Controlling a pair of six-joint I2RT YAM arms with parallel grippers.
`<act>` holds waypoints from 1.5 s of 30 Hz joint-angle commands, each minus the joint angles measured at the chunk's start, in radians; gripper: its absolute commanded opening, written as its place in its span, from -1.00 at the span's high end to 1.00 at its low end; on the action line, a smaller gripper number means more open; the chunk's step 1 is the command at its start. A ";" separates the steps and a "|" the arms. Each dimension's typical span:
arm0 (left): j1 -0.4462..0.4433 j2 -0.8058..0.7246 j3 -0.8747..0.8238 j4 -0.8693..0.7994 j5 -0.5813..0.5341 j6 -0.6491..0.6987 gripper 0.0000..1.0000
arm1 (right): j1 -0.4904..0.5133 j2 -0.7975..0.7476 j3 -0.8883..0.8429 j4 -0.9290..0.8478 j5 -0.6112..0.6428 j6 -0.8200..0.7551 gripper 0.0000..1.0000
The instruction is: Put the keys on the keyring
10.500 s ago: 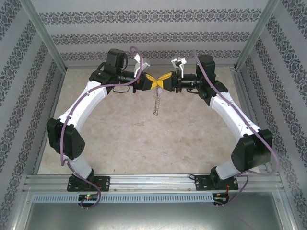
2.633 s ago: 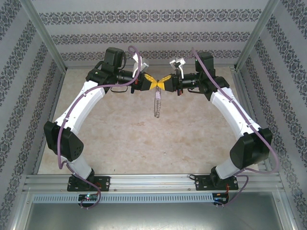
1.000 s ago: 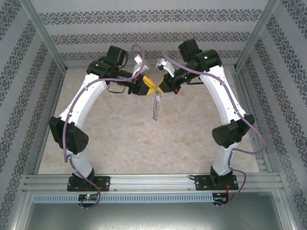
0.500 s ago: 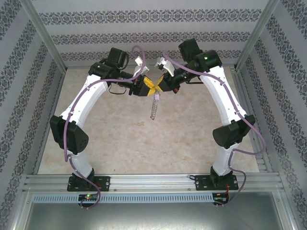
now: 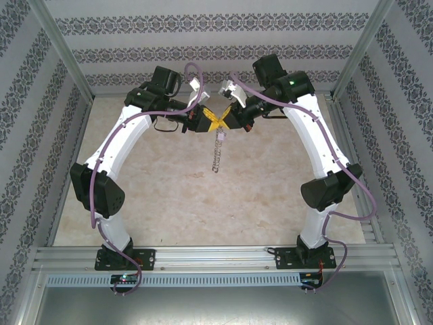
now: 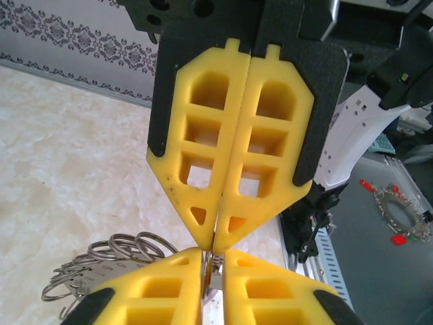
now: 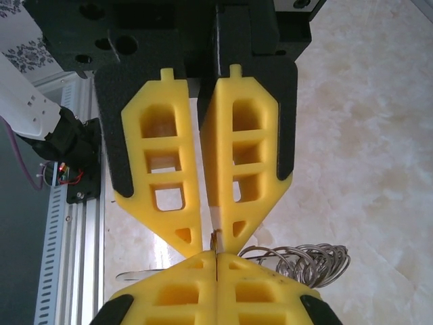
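We see the left gripper (image 5: 210,122) and the right gripper (image 5: 222,121) meeting tip to tip above the far middle of the table (image 5: 162,203), left one on the left. The keyring (image 5: 216,153) hangs below their tips, between the arms.

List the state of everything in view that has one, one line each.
left gripper: jaws closed to a thin slit around the top of the keyring, which sits edge-on between them.
right gripper: jaws fully shut on the same spot, tip to tip with the left gripper.
keyring: held up at its top by the right gripper's tips, with the rest hanging below them as a string of rings.
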 commanded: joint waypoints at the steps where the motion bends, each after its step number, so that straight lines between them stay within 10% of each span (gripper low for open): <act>1: -0.009 -0.006 -0.007 0.002 0.062 0.014 0.84 | 0.010 -0.029 -0.009 0.057 -0.035 0.017 1.00; 8: -0.012 -0.028 -0.045 0.079 0.061 -0.023 1.00 | 0.006 -0.052 -0.037 0.127 -0.037 0.060 1.00; 12: -0.011 -0.052 -0.083 0.172 0.046 -0.081 1.00 | -0.028 -0.133 -0.163 0.263 -0.041 0.144 0.21; 17: -0.013 -0.069 -0.104 0.229 0.042 -0.121 1.00 | -0.106 -0.304 -0.455 0.535 -0.120 0.293 0.06; 25: -0.012 -0.098 -0.133 0.313 0.038 -0.176 1.00 | -0.165 -0.463 -0.839 0.914 -0.256 0.509 0.07; 45: -0.019 -0.105 -0.113 0.347 0.045 -0.214 1.00 | -0.084 -0.394 -0.879 0.903 -0.335 0.481 0.26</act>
